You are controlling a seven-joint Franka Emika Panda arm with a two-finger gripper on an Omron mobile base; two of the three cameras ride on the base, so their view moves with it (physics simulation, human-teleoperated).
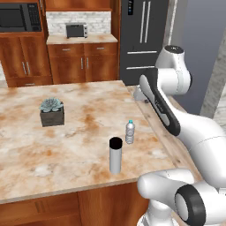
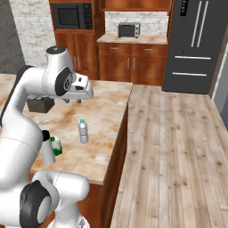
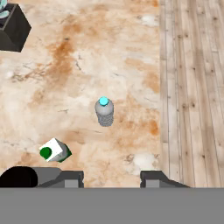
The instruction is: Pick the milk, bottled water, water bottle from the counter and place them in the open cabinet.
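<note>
The bottled water (image 1: pixel 129 131) (image 2: pixel 83 131) (image 3: pixel 104 111), clear with a blue cap, stands upright near the right edge of the marble counter (image 1: pixel 66 137) (image 2: pixel 107 111) (image 3: pixel 87 57). The silver water bottle (image 1: pixel 115 155) (image 2: pixel 46 149) with a black cap (image 3: pixel 17 177) stands closer to the front edge. Beside it sits the green-and-white milk (image 2: pixel 56 145) (image 3: pixel 53 151). My gripper (image 3: pixel 111 177) (image 2: pixel 75 100) hovers well above the counter, pointing down. It is open, with nothing between its fingers, and the bottled water lies ahead of it. The open cabinet is out of view.
A succulent in a dark square pot (image 1: pixel 52 112) (image 2: pixel 40 104) (image 3: pixel 11 26) sits farther back on the counter. Wooden floor (image 2: pixel 178 156) (image 3: pixel 192 87) runs along the counter's right side. A dark fridge (image 1: pixel 143 39) (image 2: pixel 196 44), toaster (image 1: pixel 76 30) and microwave (image 2: pixel 71 16) line the far wall.
</note>
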